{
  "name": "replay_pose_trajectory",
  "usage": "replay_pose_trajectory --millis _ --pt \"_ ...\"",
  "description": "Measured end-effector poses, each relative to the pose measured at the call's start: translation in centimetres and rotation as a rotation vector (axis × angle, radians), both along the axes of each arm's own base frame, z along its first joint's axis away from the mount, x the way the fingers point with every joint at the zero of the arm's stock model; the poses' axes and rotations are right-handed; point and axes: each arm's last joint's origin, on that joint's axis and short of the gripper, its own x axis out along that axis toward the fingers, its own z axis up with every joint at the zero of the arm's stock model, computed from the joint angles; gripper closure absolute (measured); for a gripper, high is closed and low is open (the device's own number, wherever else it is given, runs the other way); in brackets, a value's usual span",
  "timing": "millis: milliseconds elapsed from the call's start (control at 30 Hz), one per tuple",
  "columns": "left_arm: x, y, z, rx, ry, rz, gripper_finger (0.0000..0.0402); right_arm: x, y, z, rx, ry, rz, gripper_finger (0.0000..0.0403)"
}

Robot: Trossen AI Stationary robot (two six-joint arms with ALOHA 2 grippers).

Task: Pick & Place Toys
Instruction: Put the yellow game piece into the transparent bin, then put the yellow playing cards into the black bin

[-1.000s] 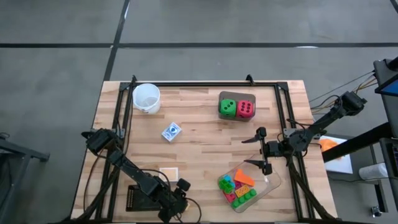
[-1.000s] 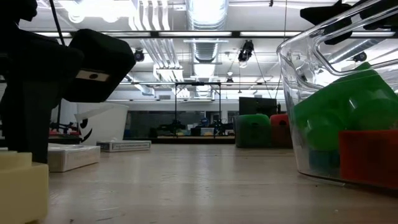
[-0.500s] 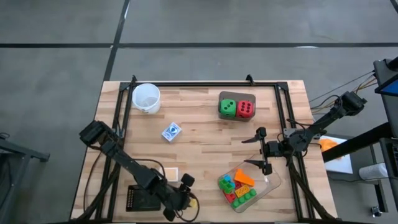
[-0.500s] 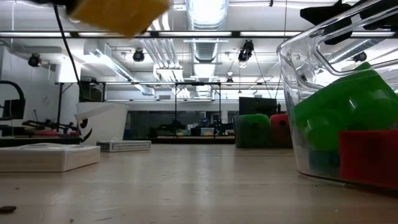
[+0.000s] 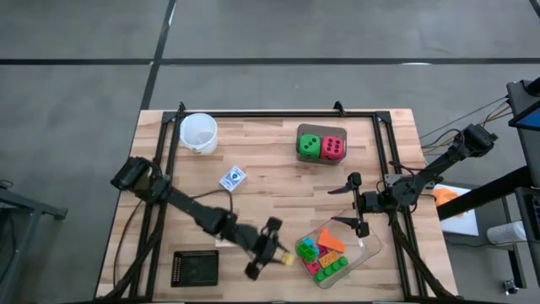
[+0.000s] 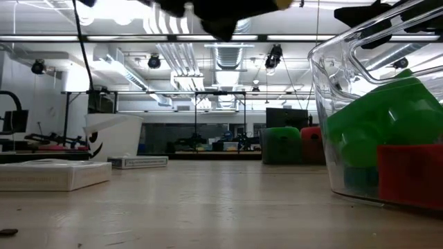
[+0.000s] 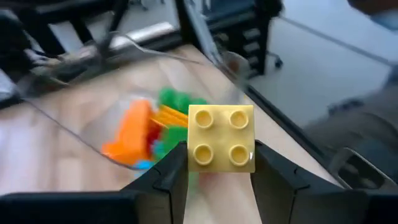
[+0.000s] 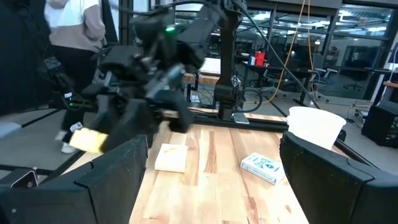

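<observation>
beside clear tray [image 5: 364, 252], gripped yellow brick [image 7: 221, 137]

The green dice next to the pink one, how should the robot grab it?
Probably from straight above, fingers on the two free sides of the green dice that face the table's far and near edges. The pink-red dice sits right against its other side, so pinching across that way looks blocked.

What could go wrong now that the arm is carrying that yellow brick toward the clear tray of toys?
The left end effector grips the yellow brick only by its lower edges, so it might slip and fall before reaching the clear tray. The tray already holds a heap of bricks, so a dropped one may bounce out. The right end effector waits open close beside the tray, so the arms could bump.
</observation>
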Motion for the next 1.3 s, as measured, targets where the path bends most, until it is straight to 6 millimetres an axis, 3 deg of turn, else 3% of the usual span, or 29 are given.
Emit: replay_pose_trajectory --millis 167,400,700,900,1133,1300 --pt "1.5 2.4 1.0 -0.046 -0.101 0.019 0.0267 0.0 0.0 0.0 -0.005 -0.001 -0.001 0.0046" --pt "3.3 3.0 2.4 -0.029 -0.173 0.004 0.0267 0.0 0.0 0.1 -0.014 -0.013 -0.002 0.0046" --pt "7.7 2.6 -0.7 0.076 0.03 0.001 0.0267 -0.1 0.0 0.3 -0.01 -0.03 -0.002 0.0046" --pt "9.3 3.4 -1.4 0.118 0.131 0.035 0.0265 -0.1 0.0 0.3 -0.011 -0.028 0.001 0.0046" --pt "9.3 3.6 -1.4 0.122 0.147 0.044 0.0111 -0.1 0.0 0.3 -0.015 -0.026 0.001 0.0046" --pt "8.7 3.1 -0.5 0.123 0.15 0.03 0.0064 -0.1 0.0 0.3 -0.016 -0.024 0.001 0.0046"
